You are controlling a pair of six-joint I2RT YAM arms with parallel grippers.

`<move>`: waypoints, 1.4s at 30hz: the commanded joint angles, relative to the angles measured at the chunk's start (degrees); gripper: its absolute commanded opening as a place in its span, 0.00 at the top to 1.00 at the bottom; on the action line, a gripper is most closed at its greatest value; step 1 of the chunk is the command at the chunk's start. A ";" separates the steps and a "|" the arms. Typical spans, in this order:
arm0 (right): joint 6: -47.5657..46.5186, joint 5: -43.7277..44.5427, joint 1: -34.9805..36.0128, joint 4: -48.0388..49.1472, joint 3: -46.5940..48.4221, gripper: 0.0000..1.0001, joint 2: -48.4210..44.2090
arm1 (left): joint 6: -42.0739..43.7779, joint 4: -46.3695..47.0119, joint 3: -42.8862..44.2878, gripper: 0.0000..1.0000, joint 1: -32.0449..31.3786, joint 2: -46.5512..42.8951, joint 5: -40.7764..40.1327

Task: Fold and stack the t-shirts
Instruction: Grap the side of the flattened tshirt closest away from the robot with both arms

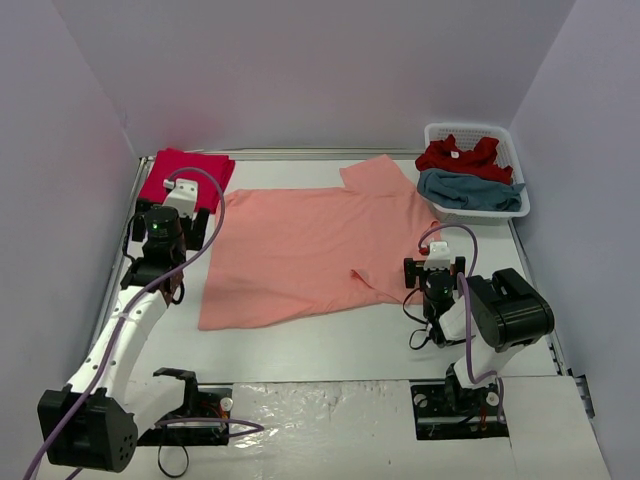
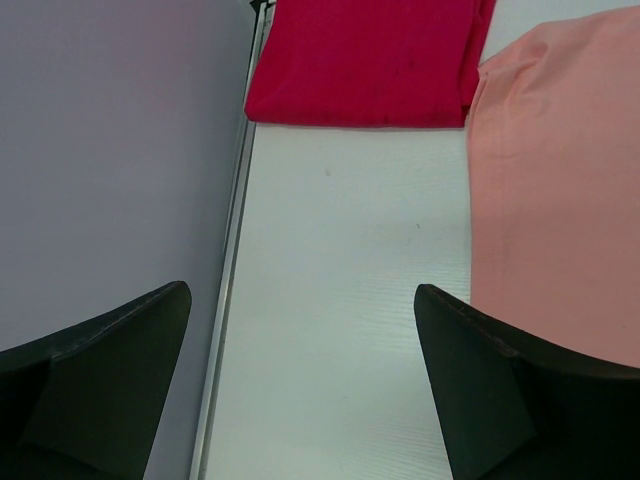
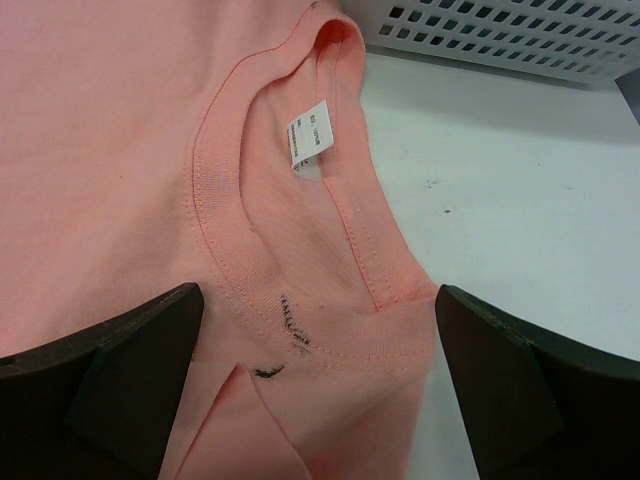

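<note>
Collar (image 3: 222, 250) of salmon t-shirt (image 3: 110, 110) lies between right fingers (image 3: 115, 375).

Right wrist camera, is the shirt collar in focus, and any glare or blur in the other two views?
Right wrist: the salmon t-shirt shows a sharp collar and label, print too small to read; the right gripper's fingers look dark and soft. Left wrist: table evenly lit, red t-shirt crisp, left gripper's fingers dark. Top external: glare on the glossy near plate; shadows faint.
</note>
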 commanded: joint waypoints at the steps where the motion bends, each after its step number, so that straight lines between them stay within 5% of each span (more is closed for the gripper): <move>1: -0.89 -0.60 -0.45 28.94 -0.90 0.00 1.53 | 1.64 3.54 -0.74 0.06 1.79 -0.65 -1.06; 19: 0.51 -0.77 -1.59 22.35 1.03 0.00 -1.81 | 1.11 3.89 0.05 0.06 2.85 1.46 1.13; 21: -0.10 0.01 -0.72 14.65 2.87 0.00 -6.97 | 0.85 3.72 0.22 0.06 2.85 1.55 1.49; 25: 3.32 -0.33 -0.19 -17.65 11.74 0.00 -20.76 | 0.85 3.71 -0.04 0.06 2.68 1.38 1.93; 34: 3.24 -13.05 -0.01 -47.39 20.18 0.00 -30.81 | 1.20 3.72 -0.48 0.06 2.41 0.85 2.54; 42: -7.12 -29.78 -0.01 -76.40 33.71 0.00 -33.11 | 1.81 1.26 0.49 0.06 2.41 -0.47 6.14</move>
